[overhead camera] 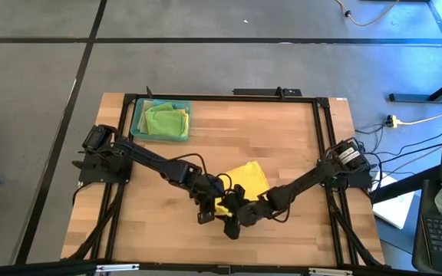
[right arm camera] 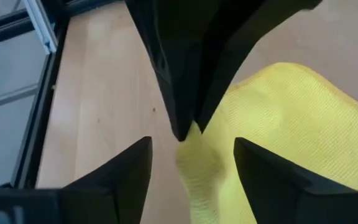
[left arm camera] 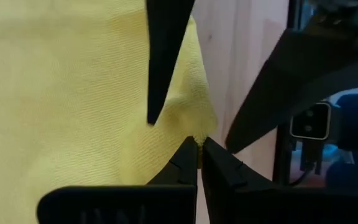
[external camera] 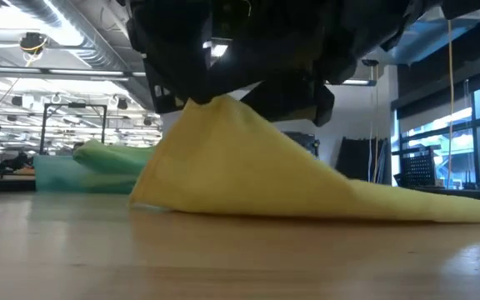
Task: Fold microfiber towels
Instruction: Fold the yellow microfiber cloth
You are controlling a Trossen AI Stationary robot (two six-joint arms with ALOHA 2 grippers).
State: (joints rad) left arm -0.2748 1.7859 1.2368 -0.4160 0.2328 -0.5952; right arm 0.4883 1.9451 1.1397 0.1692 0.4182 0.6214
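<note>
I have the left gripper [left arm camera: 199, 149] clenched on a corner of the yellow towel [overhead camera: 245, 178], at about 6 o'clock on the wooden table [overhead camera: 282, 146], raising it into a tent so it can fold over. My right gripper [right arm camera: 191, 155] hangs released just beside that corner. More towels sit in the tray [overhead camera: 138, 123] at 11 o'clock. Behind is a workshop with ducting.

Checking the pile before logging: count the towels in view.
2 sure: a yellow towel mid-table, one corner pinched by the left gripper, and a green towel in the tray. More may lie hidden there.
</note>
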